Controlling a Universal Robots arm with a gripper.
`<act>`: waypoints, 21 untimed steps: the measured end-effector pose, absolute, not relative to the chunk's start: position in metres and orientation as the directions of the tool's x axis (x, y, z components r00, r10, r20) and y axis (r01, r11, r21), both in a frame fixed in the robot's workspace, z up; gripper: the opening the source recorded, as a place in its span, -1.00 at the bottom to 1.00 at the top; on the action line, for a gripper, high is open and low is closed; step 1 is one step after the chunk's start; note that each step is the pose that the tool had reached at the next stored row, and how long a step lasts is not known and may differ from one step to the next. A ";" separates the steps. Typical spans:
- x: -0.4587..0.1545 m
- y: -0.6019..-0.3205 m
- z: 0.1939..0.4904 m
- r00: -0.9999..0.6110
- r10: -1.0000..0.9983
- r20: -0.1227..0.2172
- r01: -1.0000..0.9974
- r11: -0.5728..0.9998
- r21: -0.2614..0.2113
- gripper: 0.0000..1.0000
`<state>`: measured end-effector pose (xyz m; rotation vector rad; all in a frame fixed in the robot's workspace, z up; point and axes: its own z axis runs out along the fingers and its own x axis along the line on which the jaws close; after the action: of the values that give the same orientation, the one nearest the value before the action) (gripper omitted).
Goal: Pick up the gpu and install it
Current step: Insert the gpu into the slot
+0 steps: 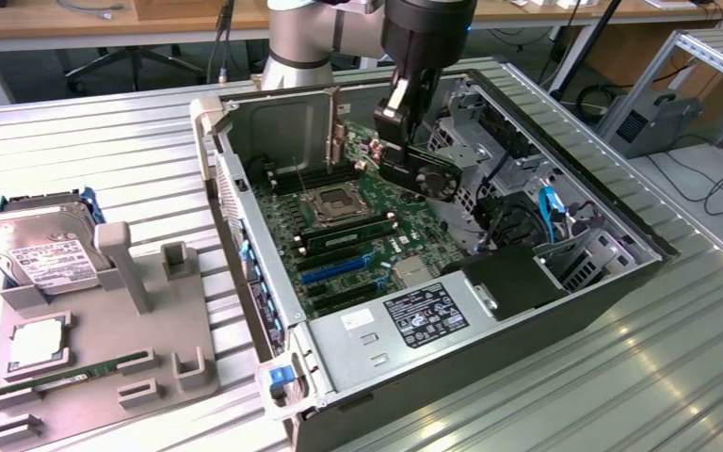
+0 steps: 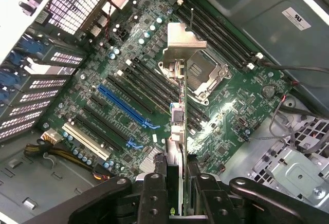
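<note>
While reaching down into open computer case (image 1: 587, 282), exterior view: arm descends steeply; gripper (image 1: 399, 155) clenched on gpu (image 1: 427, 174), held edge-on above motherboard (image 1: 336, 235). Hard drive (image 1: 41, 245) in tray on exterior view's left. Wrist view: gripper (image 2: 177, 183) clamping gpu (image 2: 177, 116), silver bracket (image 2: 182, 41) farthest from fingers (image 2: 154, 193), long axis running outward over black slots beside CPU socket (image 2: 205, 77), blue slot (image 2: 121, 106) alongside.

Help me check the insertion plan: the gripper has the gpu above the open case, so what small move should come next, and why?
Probably a short shift toward the blue slot, then a slow descent. The gripper holds the gpu on edge, clear above the motherboard, its silver bracket leading; the card's edge appears to sit over the black slots beside the CPU socket, not yet lined up.
</note>
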<state>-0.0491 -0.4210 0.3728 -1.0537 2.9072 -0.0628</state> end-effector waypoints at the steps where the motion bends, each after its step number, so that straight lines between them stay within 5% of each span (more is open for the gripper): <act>1: -0.049 -0.421 0.373 -0.765 -0.643 -0.032 -0.641 0.765 -0.055 -0.48; 21: -0.049 -0.421 0.373 -0.723 -0.690 -0.032 -0.688 0.724 -0.055 -0.48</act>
<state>-0.0491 -0.4210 0.3728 -1.1478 2.8700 -0.0603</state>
